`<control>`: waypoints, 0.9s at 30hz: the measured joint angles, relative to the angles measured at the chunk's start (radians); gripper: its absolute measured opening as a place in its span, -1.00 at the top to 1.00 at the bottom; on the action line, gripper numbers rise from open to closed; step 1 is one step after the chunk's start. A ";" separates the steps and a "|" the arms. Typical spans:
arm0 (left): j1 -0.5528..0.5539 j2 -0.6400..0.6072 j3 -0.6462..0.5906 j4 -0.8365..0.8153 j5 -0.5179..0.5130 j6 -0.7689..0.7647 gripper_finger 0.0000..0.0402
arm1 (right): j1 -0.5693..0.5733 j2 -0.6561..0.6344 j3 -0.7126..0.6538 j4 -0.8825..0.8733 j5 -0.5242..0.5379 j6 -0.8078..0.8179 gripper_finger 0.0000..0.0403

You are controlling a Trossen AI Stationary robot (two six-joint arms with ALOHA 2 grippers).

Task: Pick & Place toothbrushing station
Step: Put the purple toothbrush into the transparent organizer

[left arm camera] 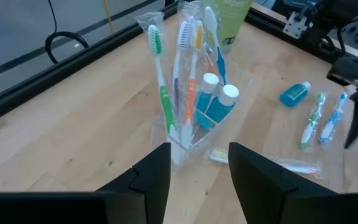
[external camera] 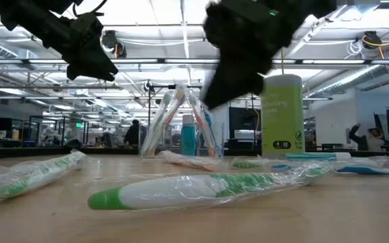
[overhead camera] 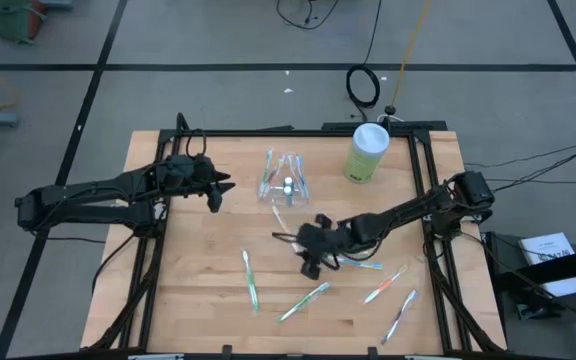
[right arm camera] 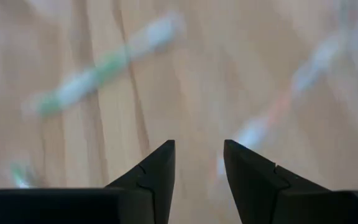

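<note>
High view: we see the right gripper [overhead camera: 311,262] spread and empty over loose wrapped toothbrushes [overhead camera: 304,301], likely choosing one. The left gripper [overhead camera: 221,190], also spread and empty, waits beside the clear container [overhead camera: 286,180] already holding upright brushes.

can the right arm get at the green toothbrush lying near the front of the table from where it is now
Probably yes: the right gripper hovers open and empty just above the green toothbrush, with bare wood and nothing else between them.
</note>
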 joint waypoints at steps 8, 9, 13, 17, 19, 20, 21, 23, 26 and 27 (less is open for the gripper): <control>-0.001 0.000 0.000 -0.041 0.000 -0.005 0.18 | 0.062 -0.033 -0.001 -0.498 -0.075 0.302 0.34; -0.001 0.000 0.000 -0.048 0.000 -0.005 0.18 | 0.070 -0.034 -0.001 -0.524 -0.100 0.318 0.34; -0.001 0.000 -0.001 -0.060 0.000 -0.024 0.18 | 0.103 -0.031 0.000 -0.616 -0.195 0.337 0.34; 0.000 0.000 -0.010 -0.062 0.000 -0.027 0.18 | 0.133 -0.031 0.000 -0.639 -0.270 0.440 0.34; -0.001 0.000 -0.010 -0.061 0.000 -0.027 0.18 | 0.142 -0.031 0.000 -0.634 -0.326 0.489 0.34; -0.001 0.000 -0.010 -0.060 0.000 -0.029 0.18 | 0.145 -0.031 0.000 -0.635 -0.359 0.513 0.34; -0.001 0.000 -0.010 -0.061 0.000 -0.032 0.18 | 0.150 -0.031 0.000 -0.635 -0.393 0.541 0.34; 0.000 0.000 -0.010 -0.060 0.000 -0.043 0.18 | 0.160 -0.031 0.000 -0.637 -0.441 0.608 0.34; -0.001 0.000 -0.010 -0.061 0.000 -0.045 0.18 | 0.178 -0.031 0.000 -0.636 -0.451 0.740 0.34; -0.001 0.000 -0.010 -0.061 0.000 -0.043 0.18 | 0.185 -0.031 0.000 -0.636 -0.451 0.786 0.34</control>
